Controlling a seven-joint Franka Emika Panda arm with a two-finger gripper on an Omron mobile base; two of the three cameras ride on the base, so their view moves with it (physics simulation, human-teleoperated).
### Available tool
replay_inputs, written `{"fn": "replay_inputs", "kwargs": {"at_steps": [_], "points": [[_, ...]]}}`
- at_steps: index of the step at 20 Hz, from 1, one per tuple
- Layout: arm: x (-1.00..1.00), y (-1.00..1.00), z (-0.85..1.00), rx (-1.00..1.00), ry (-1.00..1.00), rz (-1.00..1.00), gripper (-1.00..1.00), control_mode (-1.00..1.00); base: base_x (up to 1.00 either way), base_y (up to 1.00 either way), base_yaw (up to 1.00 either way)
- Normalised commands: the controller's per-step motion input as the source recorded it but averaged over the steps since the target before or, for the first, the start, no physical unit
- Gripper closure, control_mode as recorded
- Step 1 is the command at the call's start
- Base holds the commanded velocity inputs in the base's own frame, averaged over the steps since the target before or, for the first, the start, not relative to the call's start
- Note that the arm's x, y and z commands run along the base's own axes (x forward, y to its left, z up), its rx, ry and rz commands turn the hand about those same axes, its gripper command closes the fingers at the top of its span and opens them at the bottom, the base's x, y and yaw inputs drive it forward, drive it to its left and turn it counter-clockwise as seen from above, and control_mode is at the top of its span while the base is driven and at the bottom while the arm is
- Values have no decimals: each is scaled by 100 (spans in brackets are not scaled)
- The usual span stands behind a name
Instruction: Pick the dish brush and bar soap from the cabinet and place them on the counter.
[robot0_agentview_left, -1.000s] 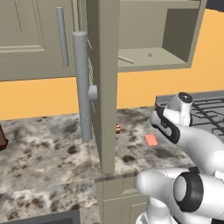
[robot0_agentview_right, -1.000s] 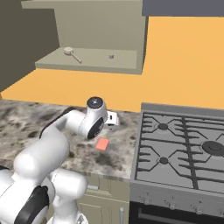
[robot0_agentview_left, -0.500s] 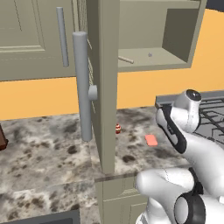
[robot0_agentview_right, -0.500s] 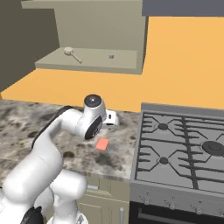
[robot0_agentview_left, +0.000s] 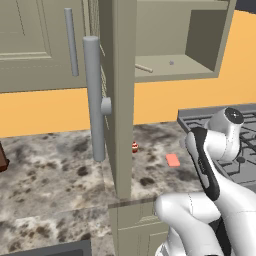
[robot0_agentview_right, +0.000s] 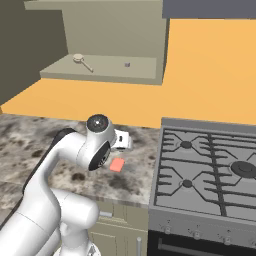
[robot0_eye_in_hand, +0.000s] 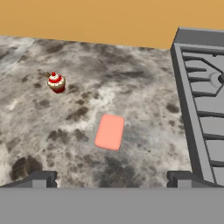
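Mottled stone surface carries the bar soap, lying flat just left of the stove, with a small red-and-white object farther left. The hand is held above it, wide open and empty. The dish brush lies on the open cabinet shelf; it is judged to be fetched next by a raised reach.

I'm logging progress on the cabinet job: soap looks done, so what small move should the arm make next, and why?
Probably lift the gripper up toward the cabinet shelf. The bar soap already lies flat on the counter, apart from the open fingers, while the dish brush still rests on the shelf.
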Motion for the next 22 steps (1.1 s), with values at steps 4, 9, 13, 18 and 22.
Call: {"fn": "replay_inputs", "kwargs": {"at_steps": [4, 9, 13, 18, 22], "points": [[-22, 0, 65, 0, 0, 0, -100, -100, 0, 0, 0], [-25, 0, 60, 0, 0, 0, -100, -100, 0, 0, 0], [-16, 3, 63, 0, 0, 0, -100, -100, 0, 0, 0], [-6, 1, 72, 0, -1, 0, -100, -100, 0, 0, 0], [-8, 0, 72, 0, -6, 0, -100, -100, 0, 0, 0]]}}
